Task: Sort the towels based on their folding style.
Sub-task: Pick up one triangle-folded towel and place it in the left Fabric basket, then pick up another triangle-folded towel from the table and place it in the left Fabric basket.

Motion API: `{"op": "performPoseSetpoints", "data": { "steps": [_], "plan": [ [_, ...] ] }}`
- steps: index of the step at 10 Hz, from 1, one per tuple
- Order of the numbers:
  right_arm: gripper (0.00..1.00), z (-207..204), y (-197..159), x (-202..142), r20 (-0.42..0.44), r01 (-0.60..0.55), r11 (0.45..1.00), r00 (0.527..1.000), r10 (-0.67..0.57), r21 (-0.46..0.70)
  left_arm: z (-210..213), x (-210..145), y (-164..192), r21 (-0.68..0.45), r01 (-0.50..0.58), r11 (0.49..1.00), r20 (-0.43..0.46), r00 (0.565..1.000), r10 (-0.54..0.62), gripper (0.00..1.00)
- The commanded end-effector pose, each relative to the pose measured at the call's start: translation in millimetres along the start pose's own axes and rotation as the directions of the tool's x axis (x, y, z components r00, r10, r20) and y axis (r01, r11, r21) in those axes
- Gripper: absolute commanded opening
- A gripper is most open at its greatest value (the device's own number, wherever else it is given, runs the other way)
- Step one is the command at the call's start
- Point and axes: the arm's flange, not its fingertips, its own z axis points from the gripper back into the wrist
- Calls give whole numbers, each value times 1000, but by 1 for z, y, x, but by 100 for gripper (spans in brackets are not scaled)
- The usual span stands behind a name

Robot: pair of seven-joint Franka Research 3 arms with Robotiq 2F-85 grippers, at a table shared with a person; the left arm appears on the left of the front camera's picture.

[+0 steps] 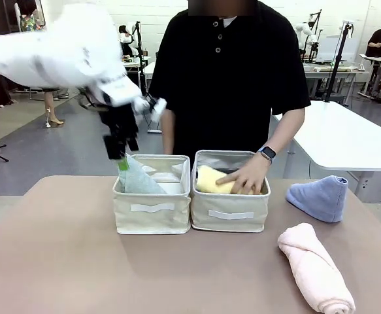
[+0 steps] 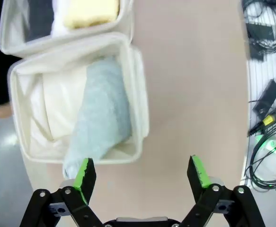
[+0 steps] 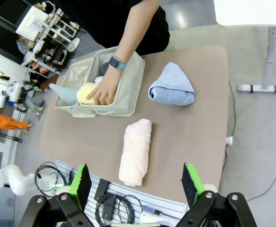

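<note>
**Mint cone in the left basket, yellow roll in the right**

Far left: left robot hand (image 1: 121,162), hanging over the left basket (image 1: 152,212), fingers spread wide with nothing between them. One green pad right at the tip of the mint green towel (image 1: 138,180); contact not clear.

Mint green towel: leans cone-folded inside that basket, tip up at the near-left corner. From the left wrist camera, looking straight down: lies slantwise across the basket's white lining, narrow end rising past the rim.

Front of each basket: carries a white label strip, nothing on it readable.

Right basket (image 1: 229,216): stands side by side against the left one. Holds the yellow towel (image 1: 208,178), rolled, with the person's fingers curled over it. On that wrist, a dark-faced watch (image 1: 266,153), face unreadable.

Further right: light blue towel (image 1: 321,196), cone-folded, on the bare bench (image 1: 59,261), apart from the baskets. Nearer the robot: pale pink towel (image 1: 314,271), rolled, lying apart from the blue one.

From the right wrist camera, high above the bench: right robot hand (image 3: 138,182), fingers spread, gripping nothing. Also takes in the whole pink roll lengthwise and coiled cables (image 3: 114,208) past the bench's near edge.
</note>
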Motion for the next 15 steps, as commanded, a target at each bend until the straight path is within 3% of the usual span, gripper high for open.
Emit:
{"op": "performPoseSetpoints", "data": {
  "steps": [1, 3, 5, 6, 8, 9, 15],
  "plan": [
    [100, 0, 0, -1, 12, -12, 1000, 1000, 11, 20, 89, -78, -82, 26, -2, 1000, 188, 982, -3, 100],
    [100, 0, 0, -1, 12, -12, 1000, 1000, 11, 20, 122, -139, -121, 61, -91, 994, 237, 969, 74, 100],
    [100, 0, 0, -1, 12, -12, 1000, 1000, 11, 20, 135, -193, -136, 44, -191, 981, 325, 931, 167, 100],
    [100, 0, 0, -1, 12, -12, 1000, 1000, 11, 20, 129, -209, -137, 26, -238, 971, 326, 920, 216, 100],
    [100, 0, 0, -1, 12, -12, 1000, 1000, 11, 20, 112, -215, -132, -26, -274, 961, 255, 928, 272, 100],
    [100, 0, 0, -1, 12, -12, 1000, 1000, 11, 20, 133, -225, -146, 15, -253, 967, 335, 913, 234, 100],
    [100, 0, 0, -1, 12, -12, 1000, 1000, 11, 20, 133, -224, -145, 22, -260, 965, 322, 916, 240, 100]
  ]
}}
